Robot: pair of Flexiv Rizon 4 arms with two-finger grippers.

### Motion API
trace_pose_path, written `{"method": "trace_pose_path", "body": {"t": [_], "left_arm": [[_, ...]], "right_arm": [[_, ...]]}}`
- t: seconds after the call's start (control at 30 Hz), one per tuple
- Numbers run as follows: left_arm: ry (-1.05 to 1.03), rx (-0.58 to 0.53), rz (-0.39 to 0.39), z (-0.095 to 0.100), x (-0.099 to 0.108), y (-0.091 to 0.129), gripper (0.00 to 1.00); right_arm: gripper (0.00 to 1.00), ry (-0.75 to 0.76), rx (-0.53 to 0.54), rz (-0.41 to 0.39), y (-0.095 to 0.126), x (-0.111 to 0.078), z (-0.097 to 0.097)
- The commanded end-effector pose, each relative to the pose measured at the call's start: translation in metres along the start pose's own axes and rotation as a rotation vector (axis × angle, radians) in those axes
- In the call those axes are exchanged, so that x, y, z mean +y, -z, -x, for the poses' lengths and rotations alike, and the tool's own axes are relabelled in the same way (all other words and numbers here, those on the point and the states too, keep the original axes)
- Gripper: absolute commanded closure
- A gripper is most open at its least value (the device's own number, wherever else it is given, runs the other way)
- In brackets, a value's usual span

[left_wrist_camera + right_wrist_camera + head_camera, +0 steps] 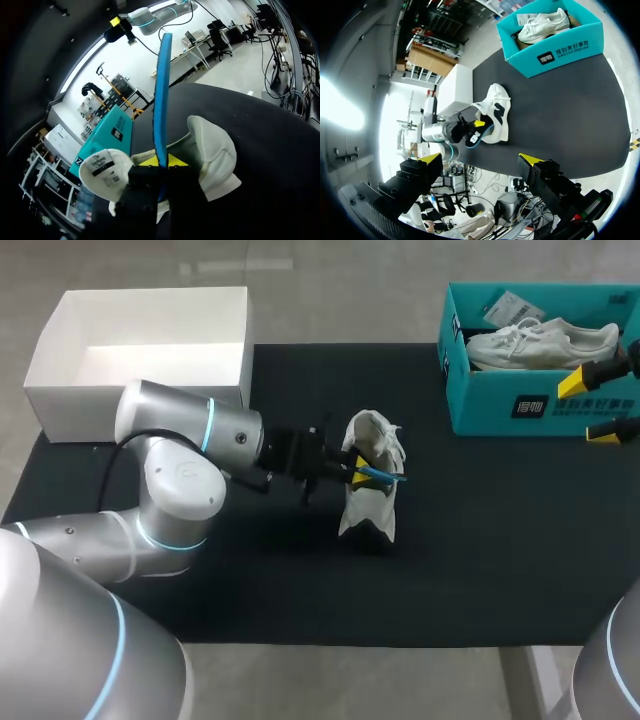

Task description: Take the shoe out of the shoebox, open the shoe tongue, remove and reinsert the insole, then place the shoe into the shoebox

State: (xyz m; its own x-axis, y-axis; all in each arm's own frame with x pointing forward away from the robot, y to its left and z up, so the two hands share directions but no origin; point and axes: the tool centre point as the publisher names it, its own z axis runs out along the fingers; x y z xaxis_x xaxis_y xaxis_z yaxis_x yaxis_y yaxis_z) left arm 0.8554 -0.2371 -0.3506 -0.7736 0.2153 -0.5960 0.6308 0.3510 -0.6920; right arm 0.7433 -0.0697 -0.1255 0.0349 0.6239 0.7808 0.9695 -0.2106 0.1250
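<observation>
Left gripper (pixel 358 470) pinching insole (pixel 161 100), pointing to the right

The shoe (pixel 368 502) is white with a black side patch, the insole (pixel 161 100) blue, the shoebox (pixel 488 406) teal, the desk (pixel 480 540) black.

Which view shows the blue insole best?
The left wrist view: the blue insole rises edge-on from the left gripper, over the white shoe. The head view shows only a blue sliver at the shoe's opening; the right wrist view shows mostly the insole's dark face, with a blue edge.
</observation>
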Motion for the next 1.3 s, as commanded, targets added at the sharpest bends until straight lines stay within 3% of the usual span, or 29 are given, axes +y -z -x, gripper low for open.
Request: {"method": "trace_pose_path", "body": {"t": [0.03, 0.07, 0.2, 0.4, 0.43, 0.47, 0.5, 0.87, 1.3], "left_arm": [[0.005, 0.002, 0.014, 0.001, -0.001, 0.0, 0.67], [0.008, 0.002, 0.007, 0.001, -0.004, 0.002, 0.49], [0.006, -0.009, -0.028, 0.001, -0.017, 0.011, 0.53], [-0.019, -0.008, -0.057, 0.001, -0.035, 0.017, 0.67], [-0.023, -0.004, -0.061, 0.0, -0.037, 0.017, 0.76], [-0.026, 0.0, -0.062, 0.0, -0.037, 0.016, 0.93], [-0.027, 0.005, -0.063, -0.001, -0.037, 0.015, 1.0], [-0.079, 0.041, 0.0, -0.003, -0.022, 0.001, 1.0], [-0.097, 0.004, 0.068, 0.004, 0.0, -0.002, 1.0]], "right_arm": [[0.0, -0.001, -0.001, 0.001, 0.0, -0.001, 0.0], [0.0, -0.001, -0.001, 0.001, 0.0, -0.001, 0.0], [0.0, -0.001, -0.001, 0.001, 0.0, -0.001, 0.0], [0.0, -0.001, -0.001, 0.001, 0.0, -0.001, 0.0], [0.0, -0.001, -0.001, 0.001, 0.0, -0.001, 0.0], [0.0, -0.001, -0.001, 0.001, 0.0, -0.001, 0.0], [0.0, -0.001, -0.001, 0.001, 0.0, -0.001, 0.0], [0.0, -0.001, -0.001, 0.001, 0.0, -0.001, 0.0], [0.0, -0.001, -0.001, 0.001, 0.0, -0.001, 0.0]]}}
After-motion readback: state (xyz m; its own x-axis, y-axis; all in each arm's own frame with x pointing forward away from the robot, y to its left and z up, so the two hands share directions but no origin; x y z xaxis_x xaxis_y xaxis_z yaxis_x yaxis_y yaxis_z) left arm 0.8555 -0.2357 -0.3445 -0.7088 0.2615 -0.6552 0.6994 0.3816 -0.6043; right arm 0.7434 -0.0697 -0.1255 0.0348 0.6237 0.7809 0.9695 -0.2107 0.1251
